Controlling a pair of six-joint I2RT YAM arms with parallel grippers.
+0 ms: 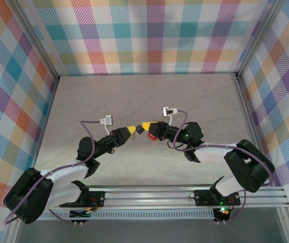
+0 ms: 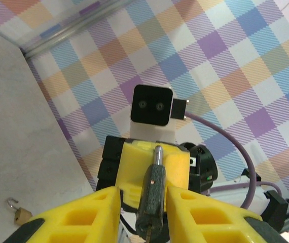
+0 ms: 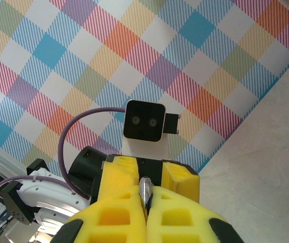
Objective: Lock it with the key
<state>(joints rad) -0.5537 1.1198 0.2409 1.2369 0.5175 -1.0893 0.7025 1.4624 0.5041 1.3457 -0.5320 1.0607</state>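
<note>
Key (image 2: 153,177) handover in mid-air: right hand (image 3: 145,198) clamped on the metal tip, left hand (image 2: 144,202) parted, loose around the handle. Next move, likely: left hand takes the key to the padlock (image 2: 17,214) on the surface.

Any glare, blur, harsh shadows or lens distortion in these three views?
Top external: even light, only soft shadows under the arms, walls splay from the wide lens. Left wrist: no glare; the left gripper and dark key sit close and look slightly soft, the padlock small at the lower left. Right wrist: plaid wall crisp, a glint on the metal tip pinched in the right gripper.
</note>
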